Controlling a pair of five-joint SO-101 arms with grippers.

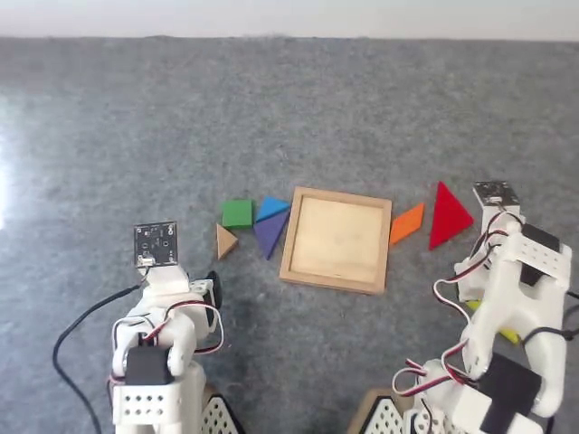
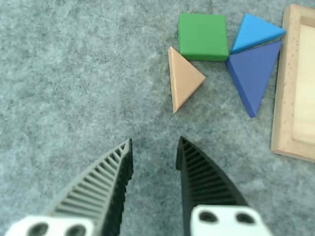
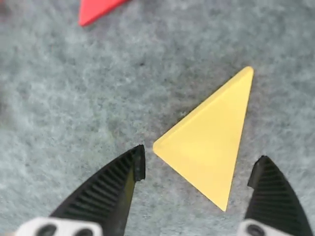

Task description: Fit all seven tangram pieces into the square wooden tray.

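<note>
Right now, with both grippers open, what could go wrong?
1. The right gripper hangs over the yellow triangle, whose edges slant to the fingers; closing may twist it or squirt it out.
2. The tan triangle lies tight beside the green square; the left gripper, going for it, could nudge the square.

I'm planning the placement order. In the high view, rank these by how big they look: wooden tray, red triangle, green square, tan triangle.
1. wooden tray
2. red triangle
3. green square
4. tan triangle
</note>
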